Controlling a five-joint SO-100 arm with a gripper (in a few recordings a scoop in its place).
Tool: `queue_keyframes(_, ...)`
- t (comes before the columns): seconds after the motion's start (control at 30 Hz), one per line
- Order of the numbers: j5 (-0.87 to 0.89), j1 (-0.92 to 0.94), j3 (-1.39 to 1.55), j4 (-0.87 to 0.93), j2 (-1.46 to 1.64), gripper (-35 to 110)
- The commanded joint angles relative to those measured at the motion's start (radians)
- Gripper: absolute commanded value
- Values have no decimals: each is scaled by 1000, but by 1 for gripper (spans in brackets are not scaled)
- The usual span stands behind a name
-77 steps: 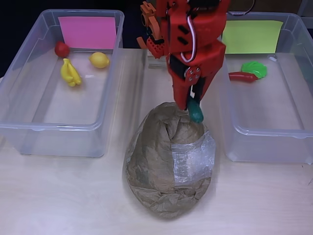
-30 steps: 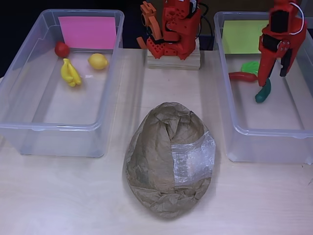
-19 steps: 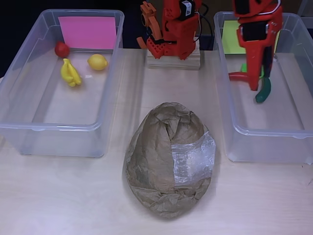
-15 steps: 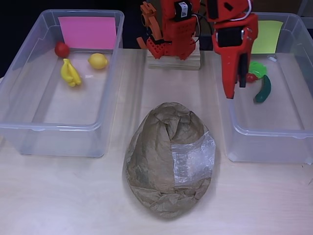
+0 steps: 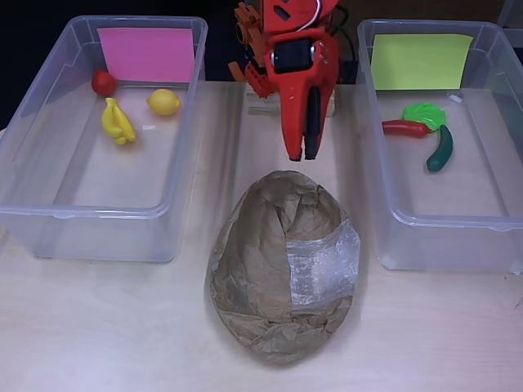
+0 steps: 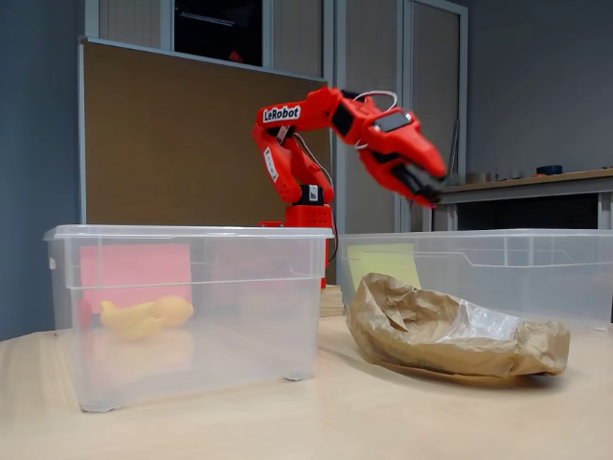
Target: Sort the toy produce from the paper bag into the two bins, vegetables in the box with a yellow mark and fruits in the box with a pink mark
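Cucumber [image 5: 440, 149], chilli [image 5: 404, 126], leaf [image 5: 426, 113] in yellow-marked bin [image 5: 433, 231].

Colour record, overhead view unless noted.

- Arm [image 5: 298, 57]: bright red-orange with black inserts; white "LeRobot" lettering showed in the fixed view [image 6: 283, 114]. Gripper [image 5: 304, 153]: same red-orange.
- Paper bag [image 5: 282, 265], lower centre: dull brown, creased, with a pale translucent tape patch [image 5: 321, 263].
- Left bin [image 5: 49, 214]: clear plastic; pink mark [image 5: 147, 53] at upper left.
- Right bin [image 5: 458, 241]: clear plastic; yellow mark [image 5: 421, 61] at upper right, yellow-green in tone.
- Banana [image 5: 118, 121]: yellow.
- Lemon [image 5: 164, 101]: yellow.
- Round fruit [image 5: 103, 82]: red.
- Chilli [image 5: 404, 127]: red.
- Leafy piece [image 5: 426, 114]: bright green.
- Cucumber [image 5: 440, 150]: dark green.
- Table [image 5: 98, 327]: pale wood grain.
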Motion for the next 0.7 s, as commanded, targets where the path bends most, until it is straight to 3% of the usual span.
queue_keyframes(0.0,-20,23,61,-2,104,15)
queue_keyframes(0.67,-14,97,560,9,796,15)
